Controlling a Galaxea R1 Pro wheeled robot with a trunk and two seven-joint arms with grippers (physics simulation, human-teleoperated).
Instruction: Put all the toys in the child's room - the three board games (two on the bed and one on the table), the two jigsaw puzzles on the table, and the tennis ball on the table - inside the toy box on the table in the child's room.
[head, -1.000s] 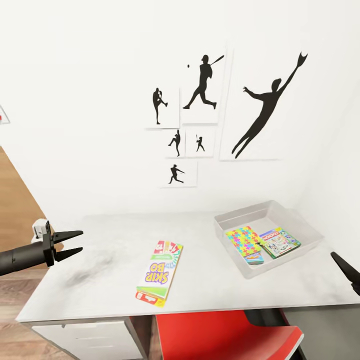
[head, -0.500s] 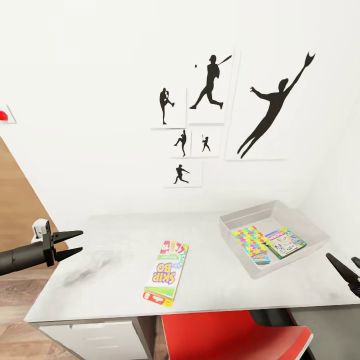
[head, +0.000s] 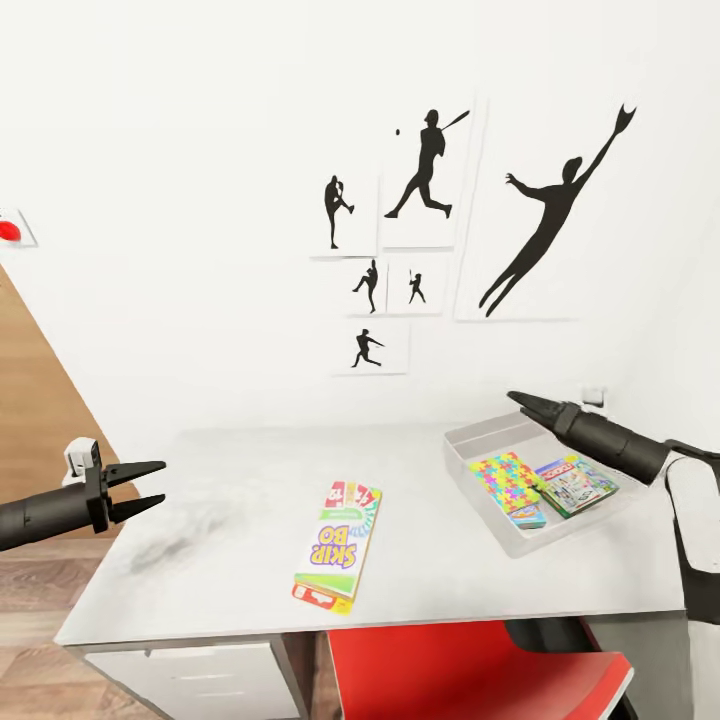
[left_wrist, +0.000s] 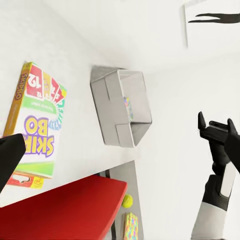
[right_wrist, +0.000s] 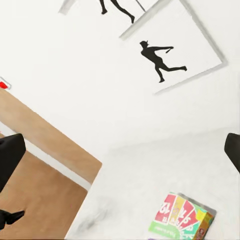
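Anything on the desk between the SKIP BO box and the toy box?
No. In the head view, the stretch of table between the SKIP BO box and the toy box is bare grey-white surface.

Head camera looks down over the table (head: 420, 580); both wrist cameras (lower, oblique) share it.

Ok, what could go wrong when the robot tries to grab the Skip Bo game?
The game box lies flat near the front edge of the table, so a clumsy nudge from the left gripper might slide it off toward the red chair. The right gripper hangs just above the toy box; if it drops low, it could bump the toy box. The ball is round and might roll if touched.
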